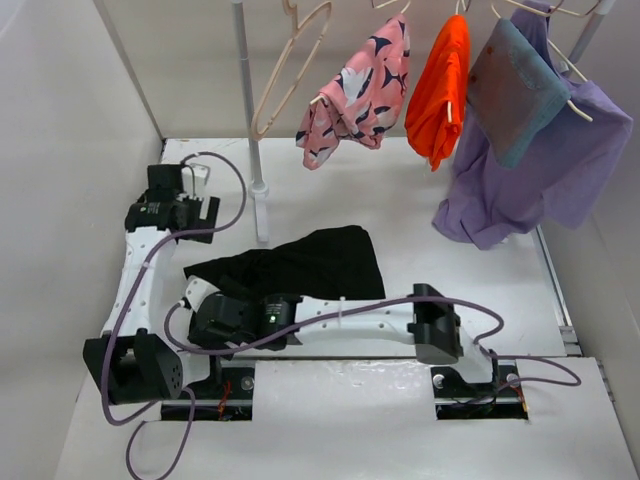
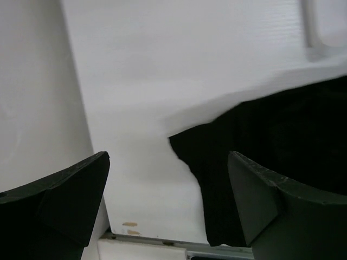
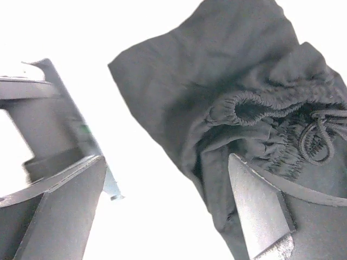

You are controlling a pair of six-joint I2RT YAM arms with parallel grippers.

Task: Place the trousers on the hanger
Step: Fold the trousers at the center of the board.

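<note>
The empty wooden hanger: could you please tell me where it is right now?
The hanger hangs at the top view's upper left-centre, between the white pole and the pink patterned garment, beyond the black trousers.

Bright, even light; glare around the trousers (image 3: 217,81); left-wrist blur.

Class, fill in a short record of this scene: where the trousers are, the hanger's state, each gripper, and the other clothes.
trousers: crumpled on the table, not hung
hanger: hanging empty at the back
left gripper: open, holding nothing
right gripper: open, by the waistband
other clothes: pink garment, orange garment, purple garment, all hanging
</note>
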